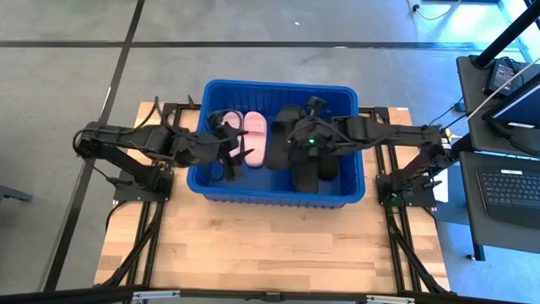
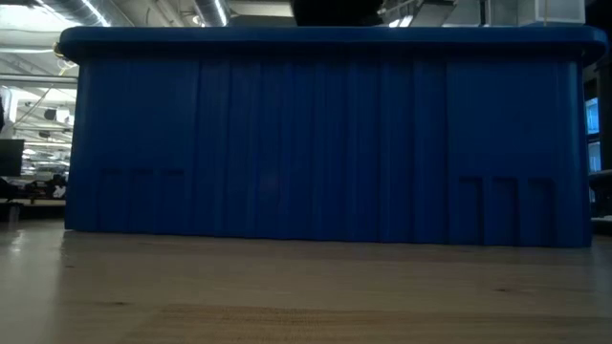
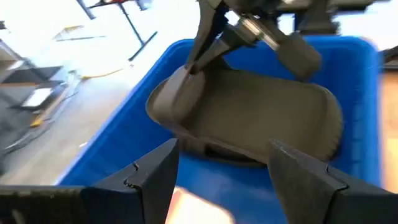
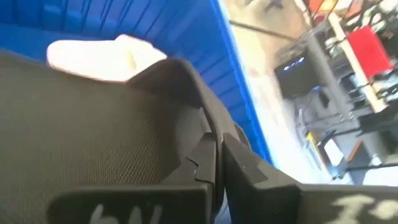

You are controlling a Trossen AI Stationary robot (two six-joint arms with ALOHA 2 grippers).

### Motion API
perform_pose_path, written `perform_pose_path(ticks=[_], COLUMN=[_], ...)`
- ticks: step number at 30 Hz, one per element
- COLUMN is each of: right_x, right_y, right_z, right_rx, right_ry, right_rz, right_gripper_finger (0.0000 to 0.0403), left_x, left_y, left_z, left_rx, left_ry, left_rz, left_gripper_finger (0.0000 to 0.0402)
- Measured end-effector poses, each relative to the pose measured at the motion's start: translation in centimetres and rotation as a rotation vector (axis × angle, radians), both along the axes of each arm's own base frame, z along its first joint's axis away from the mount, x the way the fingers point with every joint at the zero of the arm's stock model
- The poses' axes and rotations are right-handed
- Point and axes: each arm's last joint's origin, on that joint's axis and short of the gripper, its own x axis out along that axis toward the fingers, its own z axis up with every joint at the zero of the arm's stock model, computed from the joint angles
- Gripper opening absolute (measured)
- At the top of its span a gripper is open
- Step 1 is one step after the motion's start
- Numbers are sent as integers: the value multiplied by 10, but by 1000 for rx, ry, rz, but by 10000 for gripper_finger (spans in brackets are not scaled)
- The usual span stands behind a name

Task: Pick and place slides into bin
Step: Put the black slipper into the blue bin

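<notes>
High view: bin [image 1: 354, 187] holds slides [image 1: 255, 137].

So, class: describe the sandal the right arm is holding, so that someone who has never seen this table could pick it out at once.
Find the blue bin on the wooden table. Over its middle, the right gripper has its jaws shut on the rim of a black slide. Unlike the pink pair beside it and the black slides lying flat in the bin, it hangs from the gripper.
</notes>
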Motion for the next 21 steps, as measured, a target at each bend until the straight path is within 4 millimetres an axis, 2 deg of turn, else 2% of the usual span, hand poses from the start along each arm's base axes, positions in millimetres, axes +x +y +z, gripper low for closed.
perform_pose_path(ticks=[7,13,21], right_x=[-38,-63,-82], right_y=[1,4,4], right_z=[17,27,35], right_rx=[48,70,76], right_ry=[14,26,27], right_rz=[-47,-71,-80], right_gripper_finger=[16,16,16], left_x=[-22,-47,-69], left_y=[2,5,6], left_z=[-21,-36,-48], left_rx=[-28,-95,-154], left_ry=[-155,-325,-396], left_rz=[-60,-210,-274], left_gripper_finger=[234,234,234])
